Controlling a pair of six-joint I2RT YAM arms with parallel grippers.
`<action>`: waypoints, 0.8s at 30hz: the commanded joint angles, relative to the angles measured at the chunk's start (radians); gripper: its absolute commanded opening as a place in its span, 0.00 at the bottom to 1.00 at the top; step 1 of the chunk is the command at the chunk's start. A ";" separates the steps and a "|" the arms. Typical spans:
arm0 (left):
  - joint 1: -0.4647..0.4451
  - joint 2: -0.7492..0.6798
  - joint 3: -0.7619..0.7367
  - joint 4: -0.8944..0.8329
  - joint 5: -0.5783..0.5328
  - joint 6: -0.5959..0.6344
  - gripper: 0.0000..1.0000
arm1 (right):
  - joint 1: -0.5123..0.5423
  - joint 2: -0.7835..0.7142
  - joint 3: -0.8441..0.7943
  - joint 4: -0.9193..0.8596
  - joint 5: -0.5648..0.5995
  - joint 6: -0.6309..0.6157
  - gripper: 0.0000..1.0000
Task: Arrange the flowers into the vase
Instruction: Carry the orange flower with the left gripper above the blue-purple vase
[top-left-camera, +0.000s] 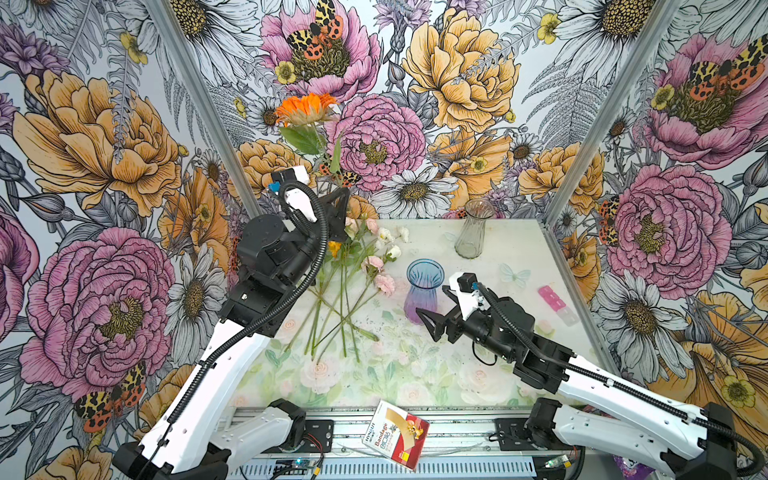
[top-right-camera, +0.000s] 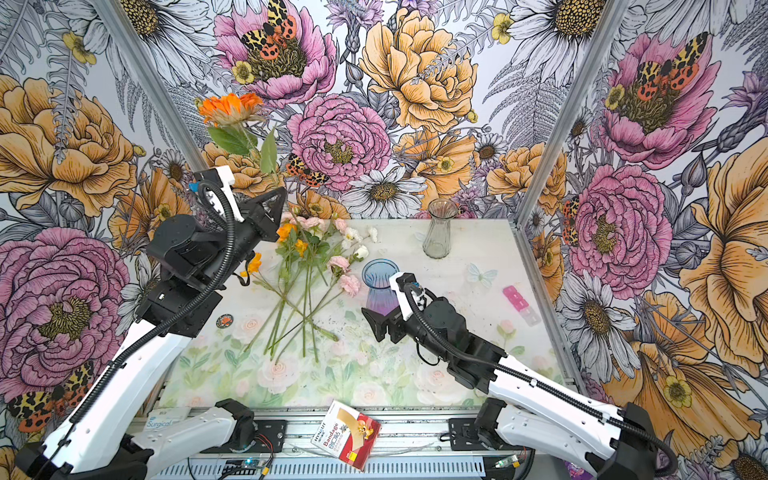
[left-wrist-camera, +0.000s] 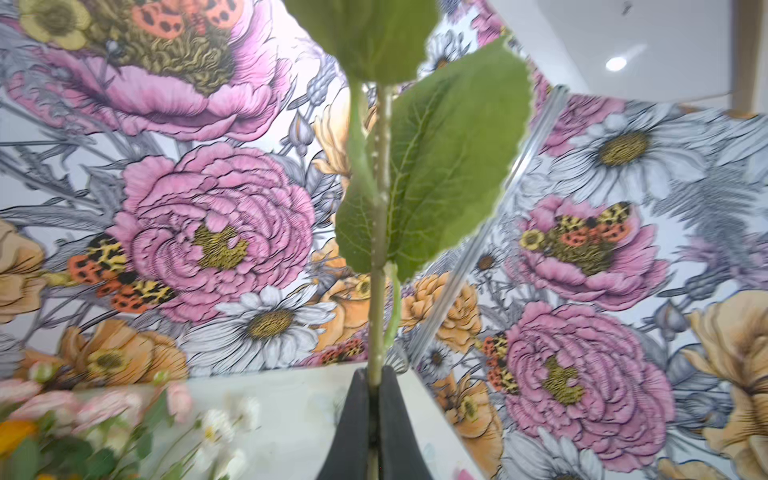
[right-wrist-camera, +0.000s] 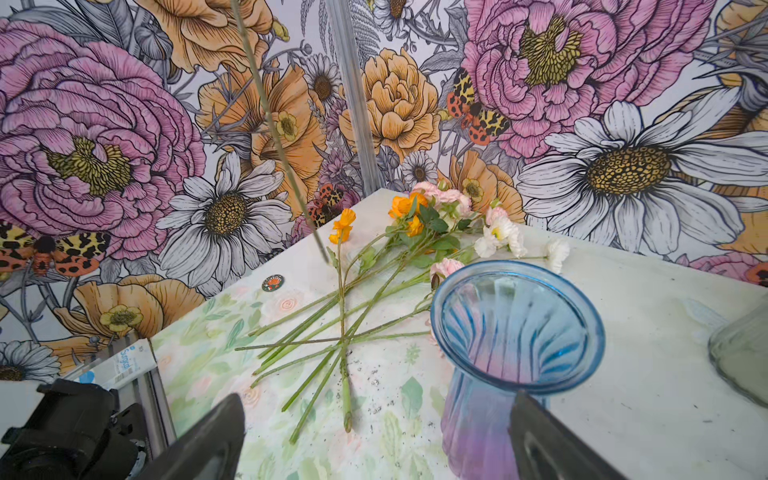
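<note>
Tall orange flower (top-left-camera: 305, 109), broad-leaved, green-stemmed

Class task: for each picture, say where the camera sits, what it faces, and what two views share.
Top views: high in front, looking down at table; both arms, left gripper, right gripper show.
Left wrist: looks along its shut fingers up the held orange flower.
Right wrist: faces blue vase and loose flowers; open fingers show.
Shared: blue vase, right wrist and top views.

You were working in a robot lab cell, where printed floral panels (top-left-camera: 104, 145) on aluminium posts (top-left-camera: 199, 104) boxed in the bench (top-left-camera: 511, 245). Two arms (top-left-camera: 232, 353) were bolted to a slotted rail (top-left-camera: 457, 432) with bare wiring (top-left-camera: 316, 449).
</note>
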 joint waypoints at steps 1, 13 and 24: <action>-0.053 0.068 0.045 0.193 0.033 -0.073 0.00 | -0.010 -0.090 -0.063 -0.051 0.026 0.032 0.99; -0.195 0.224 0.037 0.297 -0.013 -0.028 0.00 | -0.021 -0.230 -0.069 -0.136 0.072 0.005 0.99; -0.217 0.211 -0.338 0.742 0.098 0.047 0.00 | -0.025 -0.250 -0.094 -0.141 0.085 -0.003 0.99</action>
